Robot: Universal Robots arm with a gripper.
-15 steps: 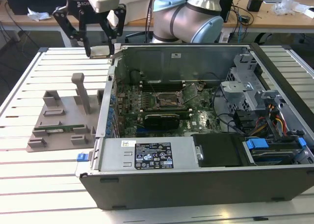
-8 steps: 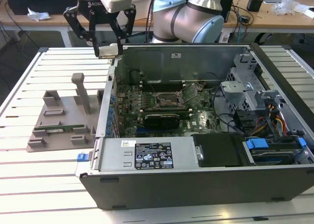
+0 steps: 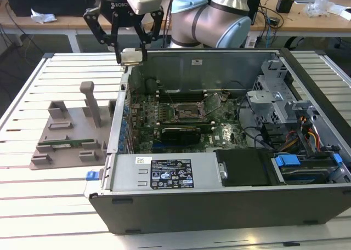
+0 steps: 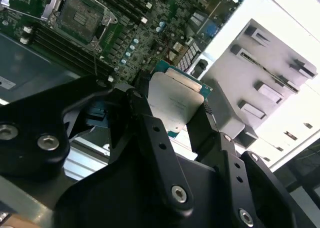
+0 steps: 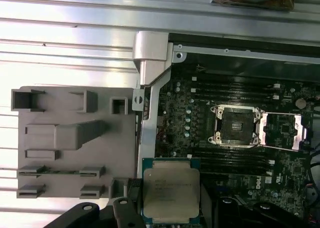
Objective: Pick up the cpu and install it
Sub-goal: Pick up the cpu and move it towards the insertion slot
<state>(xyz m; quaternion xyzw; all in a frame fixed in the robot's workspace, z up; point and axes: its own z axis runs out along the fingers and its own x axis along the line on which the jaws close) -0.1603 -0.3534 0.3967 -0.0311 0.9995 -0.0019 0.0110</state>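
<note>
Tool held the cpu.
It was closed on the cpu's edges, upper left in the exterior view, above the computer case; lid print was unreadable.

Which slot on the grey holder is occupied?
The long slot holding the green memory stick on the holder. The matching slot beside it and the rest look empty; the hand grips the cpu.
</note>
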